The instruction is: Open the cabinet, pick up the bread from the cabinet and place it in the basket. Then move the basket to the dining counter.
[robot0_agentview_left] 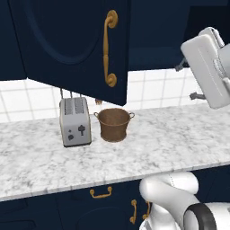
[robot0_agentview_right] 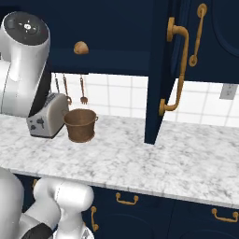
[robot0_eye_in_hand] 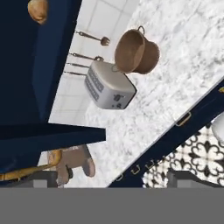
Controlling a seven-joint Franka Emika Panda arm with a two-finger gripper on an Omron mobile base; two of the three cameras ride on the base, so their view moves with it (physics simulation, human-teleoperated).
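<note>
Golden bread (robot0_agentview_right: 81,47) on the open cabinet (robot0_agentview_right: 116,32) shelf from the right, basket (robot0_agentview_left: 114,124) below, gripper (robot0_eye_in_hand: 113,179) spread wide

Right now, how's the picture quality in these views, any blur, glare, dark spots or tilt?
Left base view: even flat light, no glare, a faint shadow under the basket and toaster. Right base view: the open cabinet interior is very dark, the bread still stands out. Hand view: the whole scene is rolled sideways, slightly soft, no motion blur.
</note>
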